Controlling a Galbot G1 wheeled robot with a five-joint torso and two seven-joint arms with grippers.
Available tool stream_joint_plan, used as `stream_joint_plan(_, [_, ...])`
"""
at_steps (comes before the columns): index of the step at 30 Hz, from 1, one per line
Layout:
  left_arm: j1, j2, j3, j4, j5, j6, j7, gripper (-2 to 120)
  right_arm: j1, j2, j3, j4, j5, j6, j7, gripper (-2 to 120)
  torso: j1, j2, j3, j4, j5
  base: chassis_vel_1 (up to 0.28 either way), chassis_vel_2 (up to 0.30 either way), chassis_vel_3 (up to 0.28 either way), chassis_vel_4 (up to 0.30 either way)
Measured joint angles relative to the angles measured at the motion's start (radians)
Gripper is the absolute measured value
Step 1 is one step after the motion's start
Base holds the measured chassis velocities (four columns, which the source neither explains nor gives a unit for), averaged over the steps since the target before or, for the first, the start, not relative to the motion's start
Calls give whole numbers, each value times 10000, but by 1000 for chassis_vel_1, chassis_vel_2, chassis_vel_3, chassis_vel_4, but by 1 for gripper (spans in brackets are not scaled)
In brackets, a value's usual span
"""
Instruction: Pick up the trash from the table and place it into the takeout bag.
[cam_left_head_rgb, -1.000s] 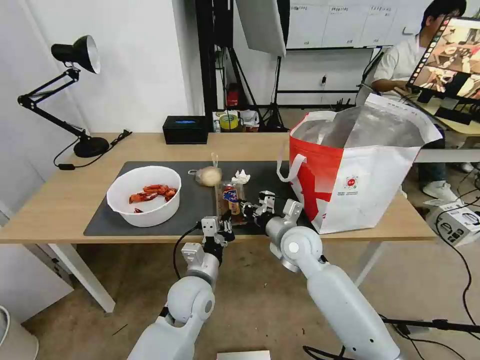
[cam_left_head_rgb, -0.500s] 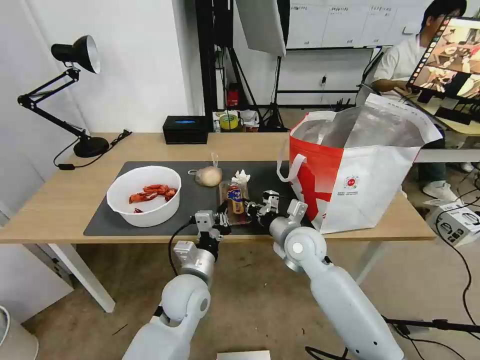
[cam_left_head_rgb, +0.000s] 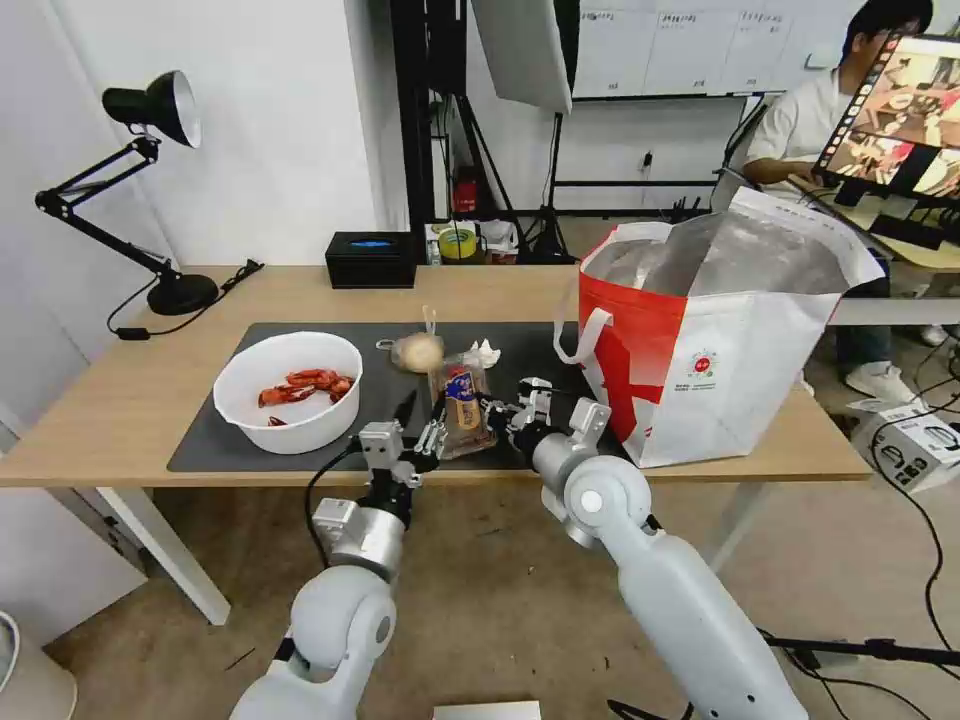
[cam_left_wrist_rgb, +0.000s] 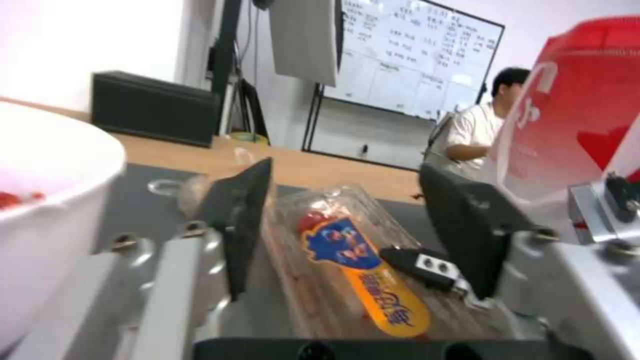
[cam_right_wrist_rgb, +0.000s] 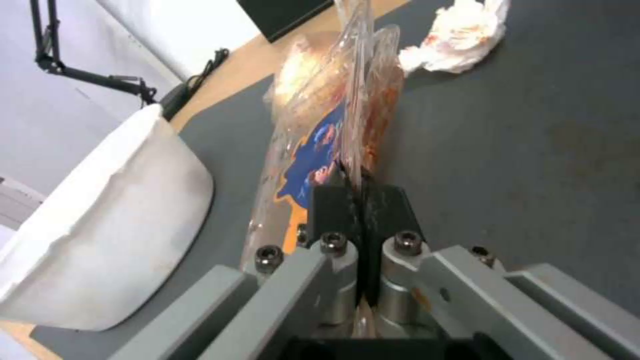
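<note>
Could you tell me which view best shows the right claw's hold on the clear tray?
The right wrist view: the right claw is shut on the tray edge. The head view shows it small; the left wrist view shows the tray's label between open fingers.

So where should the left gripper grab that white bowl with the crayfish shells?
Best bet is the white bowl's rim on its near-right side, one finger inside and one outside, coming from above. The wall is thin and upright, the bowl too wide to span. The left gripper hangs open just right of it; the right gripper is pinching the clear plastic tray.
</note>
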Motion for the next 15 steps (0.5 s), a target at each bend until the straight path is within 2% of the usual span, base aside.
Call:
stream_joint_plan(1, [0,0,0,0,0,0,0,68,0,0,0,0,0,0,0,0,0,0,0,0,0,0,0,0,0])
stream_joint_plan(4, [227,0,-285,-182,97,-135,137,81,5,-9,-53,91,-101,11,-25,0,0,0,0,0,0,0,0,0,0])
stream_joint_plan(5, [227,0,-285,-182,97,-135,137,81,5,-9,-53,91,-101,11,-25,0,0,0,0,0,0,0,0,0,0])
stream_joint_plan(8, [387,-26,-548,-291,243,-523,381,95,6,-76,-79,261,-153,25,-90,0,0,0,0,0,0,0,0,0,0])
stream_joint_plan(15, [740,-92,-928,-511,849,-1086,904,100,-3,-275,-80,528,-317,211,-284,0,0,0,0,0,0,0,0,0,0])
